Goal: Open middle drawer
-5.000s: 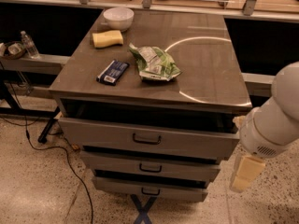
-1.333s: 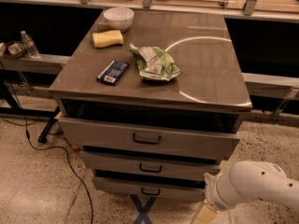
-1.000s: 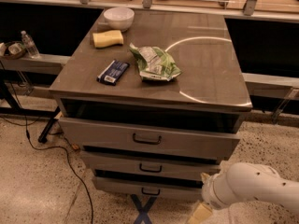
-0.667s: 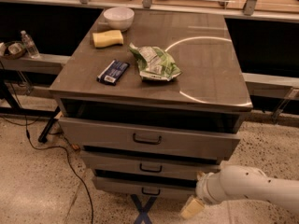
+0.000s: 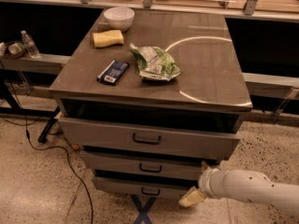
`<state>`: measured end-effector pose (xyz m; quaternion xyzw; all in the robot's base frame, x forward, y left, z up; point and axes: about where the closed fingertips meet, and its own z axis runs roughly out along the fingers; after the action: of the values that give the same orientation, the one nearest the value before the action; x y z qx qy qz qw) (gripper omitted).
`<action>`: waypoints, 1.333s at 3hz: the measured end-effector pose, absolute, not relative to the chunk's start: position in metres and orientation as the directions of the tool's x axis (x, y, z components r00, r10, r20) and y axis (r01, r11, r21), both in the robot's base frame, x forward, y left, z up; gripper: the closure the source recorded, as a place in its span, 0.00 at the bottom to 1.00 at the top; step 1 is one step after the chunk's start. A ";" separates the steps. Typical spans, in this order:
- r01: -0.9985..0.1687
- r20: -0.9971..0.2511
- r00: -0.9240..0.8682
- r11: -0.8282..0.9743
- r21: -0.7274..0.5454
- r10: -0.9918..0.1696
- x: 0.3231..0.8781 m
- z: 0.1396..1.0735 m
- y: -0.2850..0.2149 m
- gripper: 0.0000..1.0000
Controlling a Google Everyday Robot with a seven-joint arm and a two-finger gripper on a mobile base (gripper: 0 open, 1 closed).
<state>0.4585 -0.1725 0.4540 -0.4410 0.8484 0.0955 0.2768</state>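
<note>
The grey cabinet has three drawers. The middle drawer (image 5: 145,164) has a low wide grey front with a small dark loop handle (image 5: 150,168) at its centre, and it sits between the taller top drawer (image 5: 145,136) and the narrow bottom drawer (image 5: 140,187). All three fronts stand slightly out from the frame. My gripper (image 5: 195,194) is low at the right, next to the right end of the middle and bottom drawer fronts, on a white arm (image 5: 254,190) that comes in from the right edge. It is to the right of the middle handle and apart from it.
On the cabinet top (image 5: 210,64) lie a white bowl (image 5: 118,17), a yellow sponge (image 5: 108,38), a dark blue packet (image 5: 113,72) and a green chip bag (image 5: 154,63). A water bottle (image 5: 29,43) stands on the left shelf. Cables (image 5: 51,148) run over the speckled floor.
My arm has dropped from beside the top drawer to low at the right, then moved left toward the cabinet's lower drawers. The drawers have not moved.
</note>
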 end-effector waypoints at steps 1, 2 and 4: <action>-0.779 -0.588 -0.429 0.610 -0.143 -0.686 0.468 0.472 -0.179 0.00; -0.786 -0.596 -0.402 0.596 -0.165 -0.695 0.478 0.473 -0.169 0.00; -0.808 -0.572 -0.359 0.553 -0.205 -0.738 0.500 0.451 -0.154 0.13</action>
<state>0.5001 -0.1537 0.4509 -0.4697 0.8226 0.0554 0.3158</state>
